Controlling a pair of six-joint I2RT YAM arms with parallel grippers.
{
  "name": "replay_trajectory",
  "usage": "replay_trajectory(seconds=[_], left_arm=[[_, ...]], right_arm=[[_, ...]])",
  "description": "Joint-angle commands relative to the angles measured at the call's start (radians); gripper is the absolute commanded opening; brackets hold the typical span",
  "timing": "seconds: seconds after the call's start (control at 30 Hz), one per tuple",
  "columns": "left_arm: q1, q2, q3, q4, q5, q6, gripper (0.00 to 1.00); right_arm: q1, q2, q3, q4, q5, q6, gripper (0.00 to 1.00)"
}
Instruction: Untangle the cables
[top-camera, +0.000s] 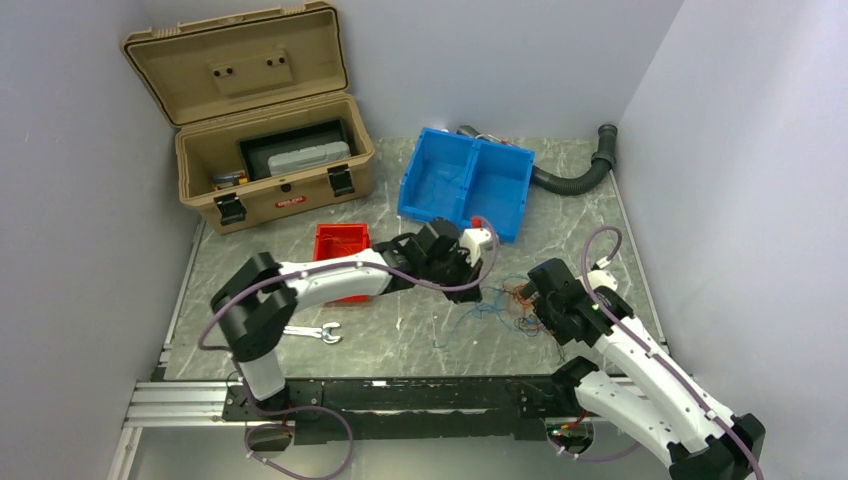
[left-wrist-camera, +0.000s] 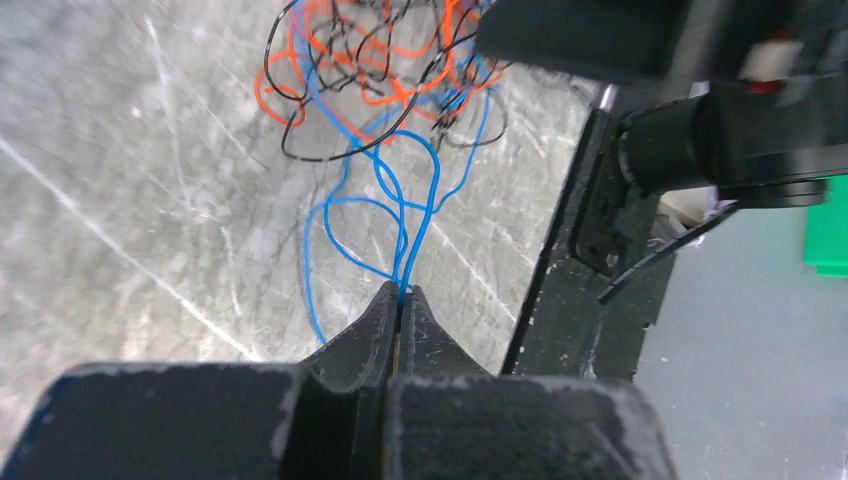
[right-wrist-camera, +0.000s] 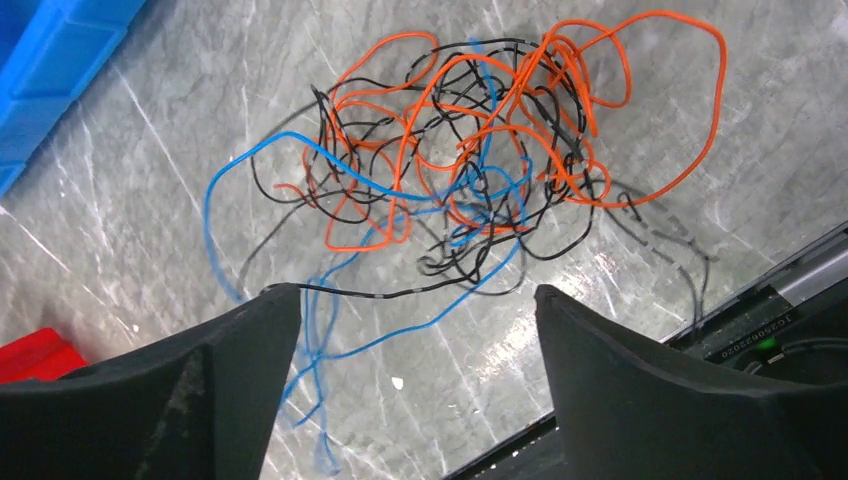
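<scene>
The cables (top-camera: 513, 300) are a tangle of thin orange-red, blue and black wires on the grey table between my two grippers. My left gripper (top-camera: 478, 288) is just left of the tangle. In the left wrist view it (left-wrist-camera: 403, 293) is shut on a few blue wire strands (left-wrist-camera: 432, 190) that run up into the tangle (left-wrist-camera: 380, 70). My right gripper (top-camera: 538, 302) is at the right side of the tangle. In the right wrist view it (right-wrist-camera: 418, 300) is open and empty above the table, with the tangle (right-wrist-camera: 470, 150) just beyond its fingers (right-wrist-camera: 250, 330).
A blue two-part bin (top-camera: 465, 185) stands behind the grippers, a small red bin (top-camera: 340, 245) under the left arm, an open tan case (top-camera: 270, 150) at back left. A wrench (top-camera: 315, 333) lies front left. A black ribbed hose (top-camera: 575, 175) lies back right. A black rail (top-camera: 400, 395) edges the front.
</scene>
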Motion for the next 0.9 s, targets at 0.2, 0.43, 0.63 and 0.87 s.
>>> replay_trajectory(seconds=[0.2,0.43,0.63,0.87], left_arm=[[0.018,-0.188,0.014,-0.102,0.014,0.026,0.00],[0.029,-0.238,0.024,-0.141,-0.009,0.029,0.00],[0.085,-0.306,0.031,-0.230,-0.053,0.036,0.00],[0.231,-0.417,-0.006,-0.293,-0.028,0.016,0.00]], right_arm=[[-0.018,0.027,-0.057,0.128,-0.039,0.005,0.84],[-0.048,0.056,-0.068,0.186,-0.021,-0.005,0.18],[-0.097,0.057,-0.006,0.096,0.098,-0.058,0.00],[-0.258,0.037,0.004,0.100,0.095,-0.170,0.00]])
